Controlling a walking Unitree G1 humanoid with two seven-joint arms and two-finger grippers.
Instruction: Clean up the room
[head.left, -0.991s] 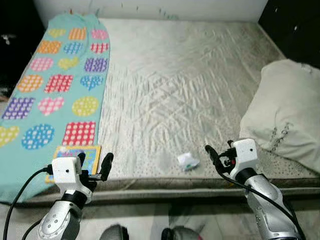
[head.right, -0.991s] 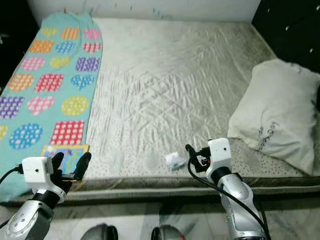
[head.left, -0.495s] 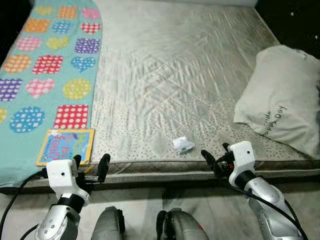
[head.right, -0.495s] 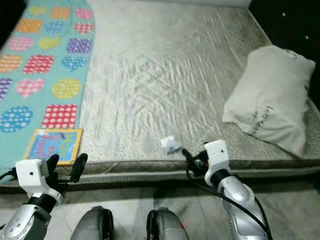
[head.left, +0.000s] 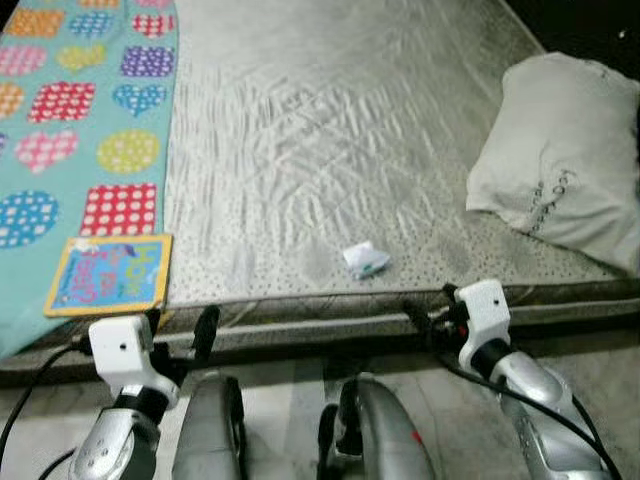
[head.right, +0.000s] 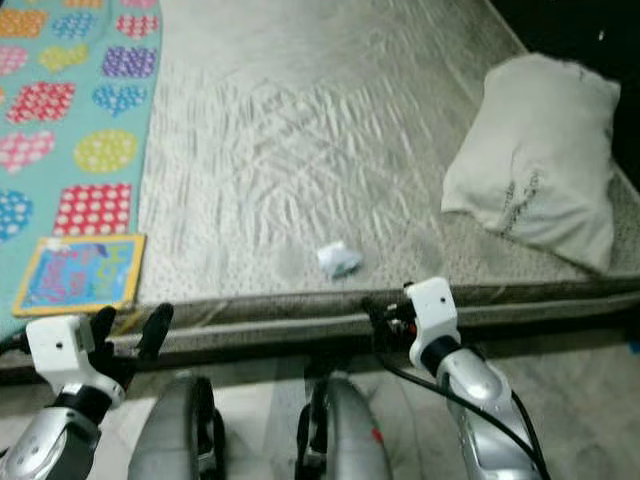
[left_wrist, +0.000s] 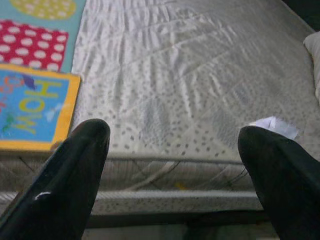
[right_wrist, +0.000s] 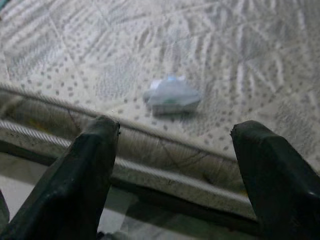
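Note:
A small crumpled white and teal wrapper (head.left: 366, 260) lies on the grey mattress (head.left: 300, 150), close to its near edge. My right gripper (head.left: 430, 308) is open, low in front of the mattress edge and a little to the right of the wrapper (right_wrist: 172, 96), which lies just beyond its fingers. My left gripper (head.left: 182, 330) is open too, in front of the edge near a colourful book (head.left: 108, 275) with a yellow border. That book (left_wrist: 30, 107) rests on the near end of a teal blanket.
The teal blanket (head.left: 70, 110), printed with hearts and dotted circles, covers the mattress's left side. A grey pillow (head.left: 565, 160) lies at the right. My own legs (head.left: 375, 430) stand on the pale floor against the bed's edge.
The camera has tipped down: the bed edge sits higher in the picture and my legs have come into view. Both grippers stay open by the edge. Wrapper and book have not moved.

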